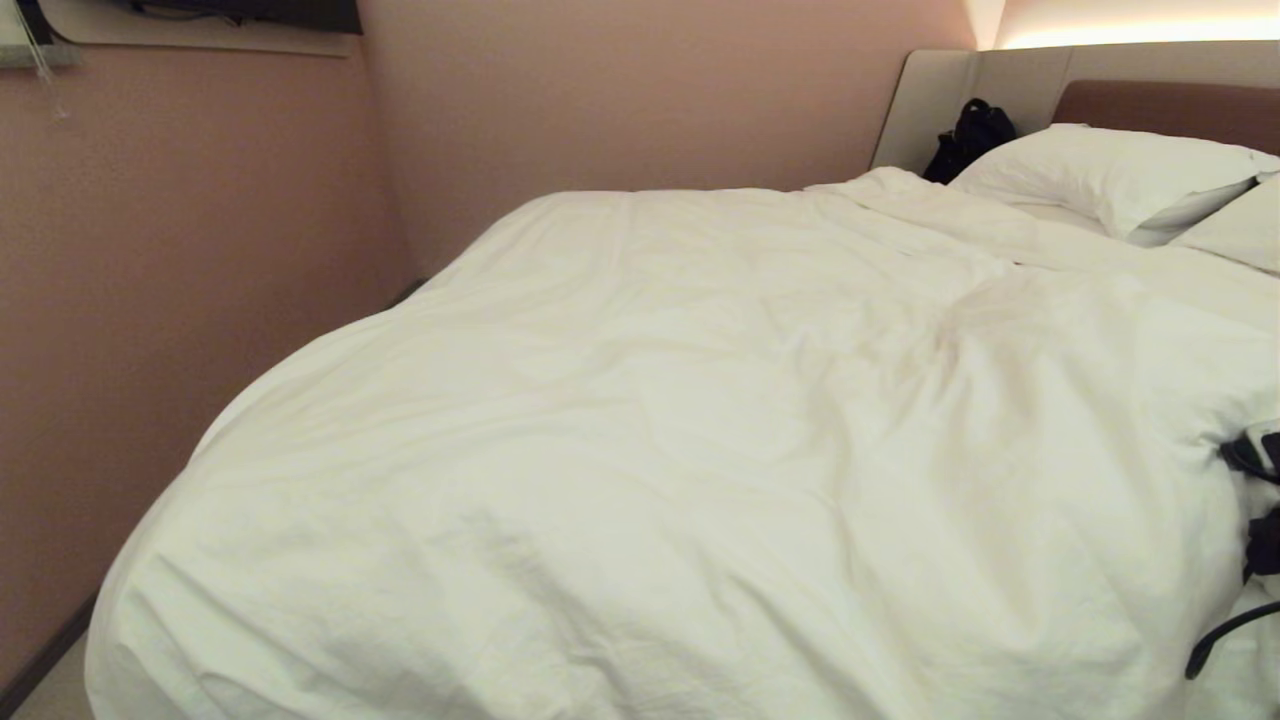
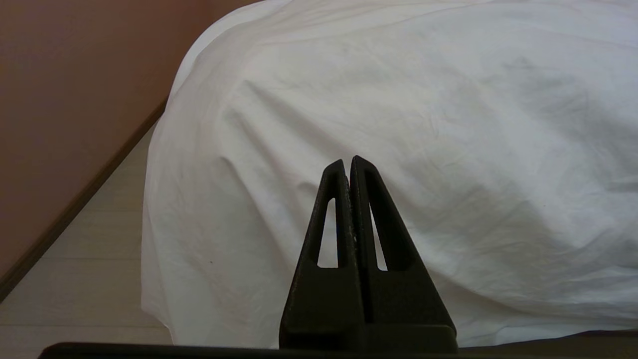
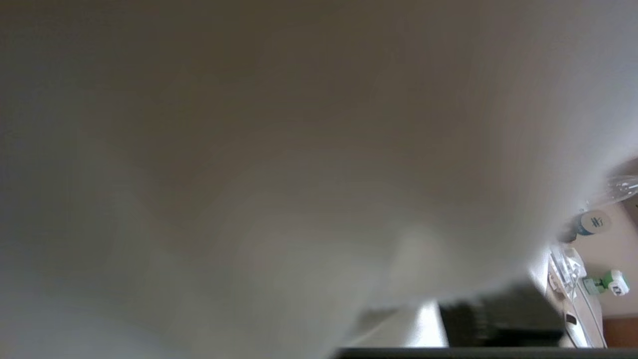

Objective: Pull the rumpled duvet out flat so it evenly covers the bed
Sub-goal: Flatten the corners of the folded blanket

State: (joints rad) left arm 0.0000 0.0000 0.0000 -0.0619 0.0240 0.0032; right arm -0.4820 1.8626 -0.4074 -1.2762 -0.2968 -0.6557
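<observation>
Our thick, creased white duvet (image 1: 640, 440) lies heaped over the wide low bed (image 1: 1010, 90), bunched at our right; our right gripper (image 1: 1255, 500) is buried in cloth, its jaws unreadable; a thin pinch could slip; our left gripper (image 2: 349, 164), clenched empty, idles.

Left gripper (image 2: 350, 162): two matte black triangular fingers (image 2: 329, 234) (each with a slotted cut-out) on a black base.

Duvet (image 1: 640, 430) over bed, pillows (image 1: 1110, 175) behind.
</observation>
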